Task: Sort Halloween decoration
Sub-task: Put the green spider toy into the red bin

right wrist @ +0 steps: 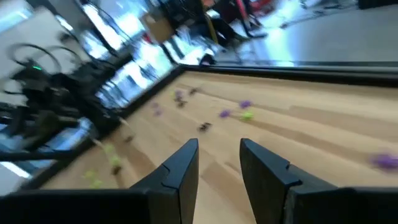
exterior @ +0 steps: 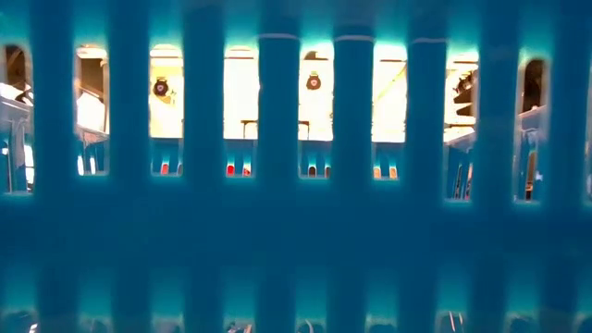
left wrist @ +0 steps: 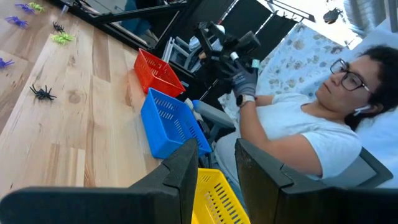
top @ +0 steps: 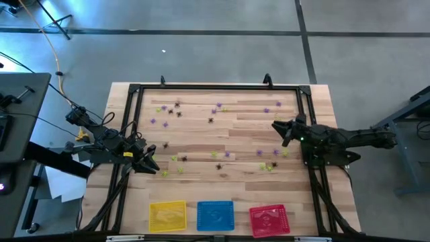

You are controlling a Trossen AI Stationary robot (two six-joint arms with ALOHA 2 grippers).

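Tiny spider trinkets in black, purple and yellow-green lie scattered flat on the wooden table (top: 222,134), most in its far half and middle. My left gripper (top: 153,165) hovers near the table's left edge, open, holding nothing; its fingers (left wrist: 217,165) point toward the baskets. A yellow-green spider (top: 164,173) lies just beside it. My right gripper (top: 283,132) hovers over the right part of the table, open (right wrist: 219,163), and empty. A black spider (left wrist: 42,93) sits on the boards in the left wrist view.
Three square mesh baskets stand along the near edge: yellow (top: 167,216), blue (top: 216,215) and red (top: 269,220). The blue basket's wall (exterior: 296,231) fills the low view. A black frame (top: 215,87) borders the table. A seated person (left wrist: 311,124) is beyond the near edge.
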